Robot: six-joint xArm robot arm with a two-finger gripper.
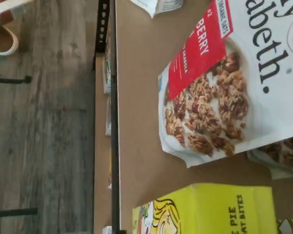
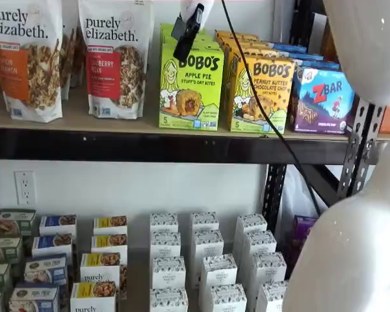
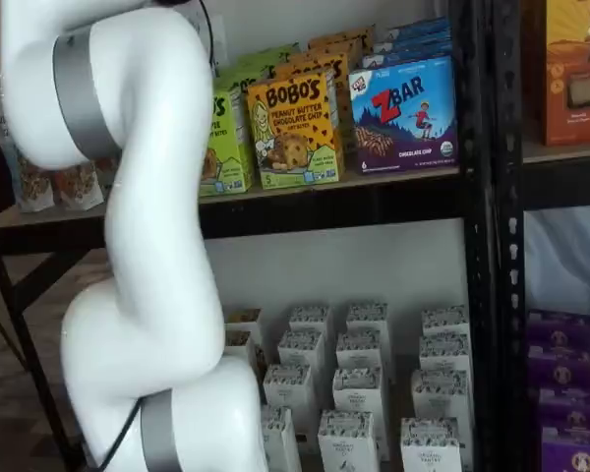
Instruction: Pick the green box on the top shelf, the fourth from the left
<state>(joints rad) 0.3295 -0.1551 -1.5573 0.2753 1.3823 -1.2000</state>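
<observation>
The green box [image 2: 191,88] stands upright on the top shelf [image 2: 149,123], beside an orange box [image 2: 261,94]. The claw [image 2: 188,31] hangs above it, spread wide. Likely light, stiff cardboard; grip its side walls.

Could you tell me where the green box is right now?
In both shelf views, the green box stands on the top shelf, between the granola bag and the orange box.

This looks like a mock shop aisle set up in a lab: black metal racking [image 2: 351,162] with wood-look boards [image 2: 71,117] carries rows of retail goods facing front, granola bags [image 2: 114,58], snack-bar cartons [image 3: 403,113] and small white cartons [image 2: 205,260] in ranks. A white robot arm [image 3: 147,246] stands before it, on grey plank flooring [image 1: 49,122], with a wall socket [image 2: 25,187] behind.
</observation>
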